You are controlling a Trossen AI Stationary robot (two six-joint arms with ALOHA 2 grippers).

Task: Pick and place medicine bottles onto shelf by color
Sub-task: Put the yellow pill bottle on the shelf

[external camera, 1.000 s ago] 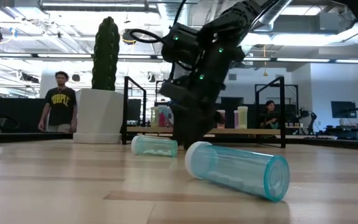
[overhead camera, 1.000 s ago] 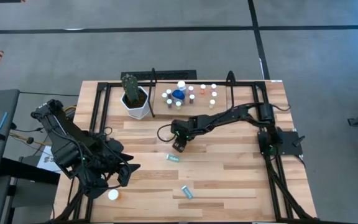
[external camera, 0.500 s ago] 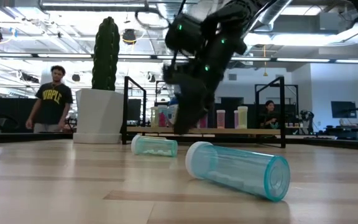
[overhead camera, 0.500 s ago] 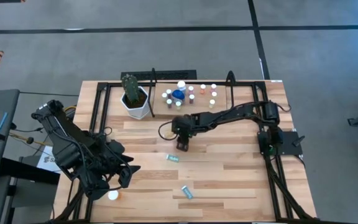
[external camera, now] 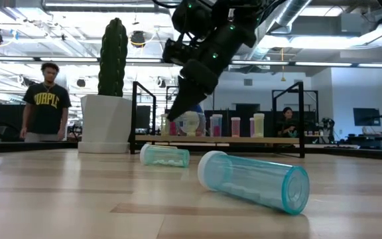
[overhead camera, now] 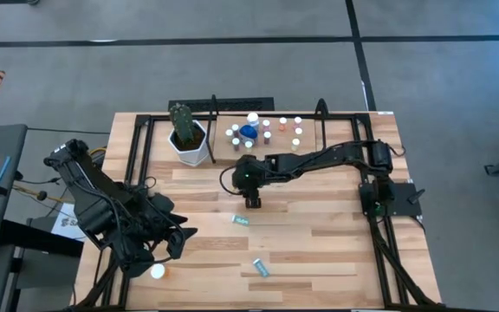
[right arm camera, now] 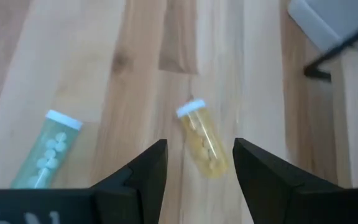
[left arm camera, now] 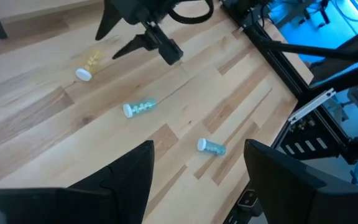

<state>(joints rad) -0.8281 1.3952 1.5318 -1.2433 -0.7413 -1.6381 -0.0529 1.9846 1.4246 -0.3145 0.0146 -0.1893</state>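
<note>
A yellow bottle [right arm camera: 202, 142] with a white cap lies on its side on the tabletop [overhead camera: 319, 243], right ahead of the right gripper [right arm camera: 197, 163]. The fingers are apart, nothing between them, and the bottle sits on the wood past the gap. Just off to its side lies a teal bottle [right arm camera: 46, 148], also tipped over, cap pointing away from the gripper.

From above, the right gripper [overhead camera: 251, 201] hangs over the middle of the table, its arm stretched in from the right side. That teal bottle [overhead camera: 241, 220] is just nearer than the gripper, and a second teal bottle [overhead camera: 261, 269] lies well nearer still, toward the front edge. From table level, both teal bottles are down flat: the small-looking one [external camera: 165, 155] farther back, the big-looking one [external camera: 253, 180] close to the lens, and the right gripper [external camera: 178, 111] is lifted clear of the wood above them.

At the far side, the shelf [overhead camera: 310, 149] carries a cluster of upright bottles [overhead camera: 267, 132] with a rounded blue bottle [overhead camera: 248, 133] among them. Left of it stands the white pot with a cactus [overhead camera: 186, 137].

The left gripper [overhead camera: 167, 243] waits at the near left corner, fingers spread, holding nothing; a white-capped orange bottle [overhead camera: 158, 271] lies just nearer than it.

A person [external camera: 44, 101] in a dark shirt stands in the room beyond the table.
</note>
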